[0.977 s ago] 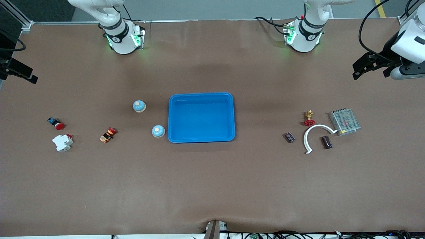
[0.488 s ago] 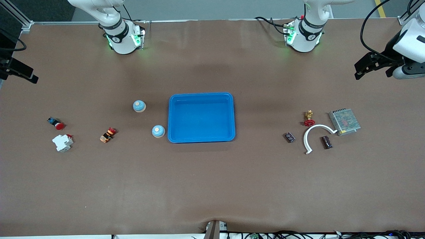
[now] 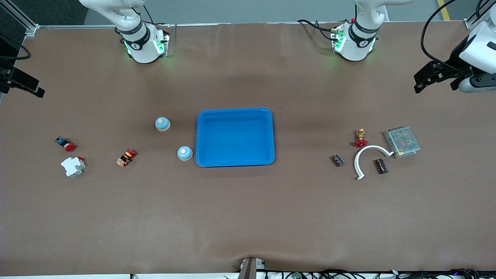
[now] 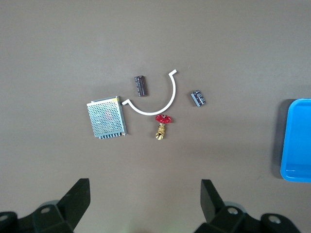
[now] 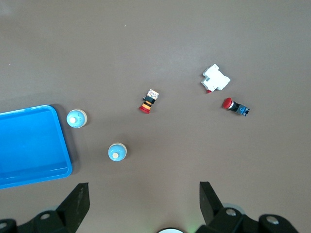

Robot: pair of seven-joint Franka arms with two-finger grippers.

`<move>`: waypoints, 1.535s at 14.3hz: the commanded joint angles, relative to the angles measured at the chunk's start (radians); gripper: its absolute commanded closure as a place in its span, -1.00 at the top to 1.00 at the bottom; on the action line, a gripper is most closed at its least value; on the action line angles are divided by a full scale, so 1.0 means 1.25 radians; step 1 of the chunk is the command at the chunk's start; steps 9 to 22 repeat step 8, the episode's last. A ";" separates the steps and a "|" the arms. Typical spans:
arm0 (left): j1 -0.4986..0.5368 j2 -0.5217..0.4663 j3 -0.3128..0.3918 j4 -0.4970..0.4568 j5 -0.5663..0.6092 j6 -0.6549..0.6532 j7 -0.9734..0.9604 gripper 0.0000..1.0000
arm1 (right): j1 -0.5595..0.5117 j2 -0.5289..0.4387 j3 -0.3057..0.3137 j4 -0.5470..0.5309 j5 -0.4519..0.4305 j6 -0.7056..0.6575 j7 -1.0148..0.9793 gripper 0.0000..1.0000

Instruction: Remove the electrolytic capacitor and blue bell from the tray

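Two light-blue dome bells stand beside the blue tray (image 3: 235,161) toward the right arm's end: one (image 3: 185,153) close to the tray, one (image 3: 162,124) farther from the camera. Both show in the right wrist view (image 5: 77,118) (image 5: 117,152). The capacitor (image 3: 381,166), a dark cylinder, lies inside a white arc toward the left arm's end; it also shows in the left wrist view (image 4: 141,86). My left gripper (image 3: 434,79) (image 4: 146,183) is open and empty, high over the left arm's end. My right gripper (image 3: 21,82) (image 5: 144,185) is open and empty, high over the right arm's end.
Near the capacitor lie a white arc (image 3: 366,157), a small dark component (image 3: 338,160), a red-handled brass valve (image 3: 361,138) and a metal mesh box (image 3: 402,142). Toward the right arm's end lie a white breaker (image 3: 73,166), a red push button (image 3: 66,144) and an orange-red switch (image 3: 126,157).
My left gripper has held still. The right gripper and the objects have not moved.
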 commanded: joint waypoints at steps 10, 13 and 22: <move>-0.002 0.013 0.000 0.027 0.017 -0.023 0.013 1.00 | 0.000 0.008 0.001 0.021 0.007 -0.015 0.005 1.00; -0.002 0.013 0.000 0.027 0.017 -0.023 0.013 1.00 | 0.000 0.008 0.001 0.021 0.007 -0.015 0.005 1.00; -0.002 0.013 0.000 0.027 0.017 -0.023 0.013 1.00 | 0.000 0.008 0.001 0.021 0.007 -0.015 0.005 1.00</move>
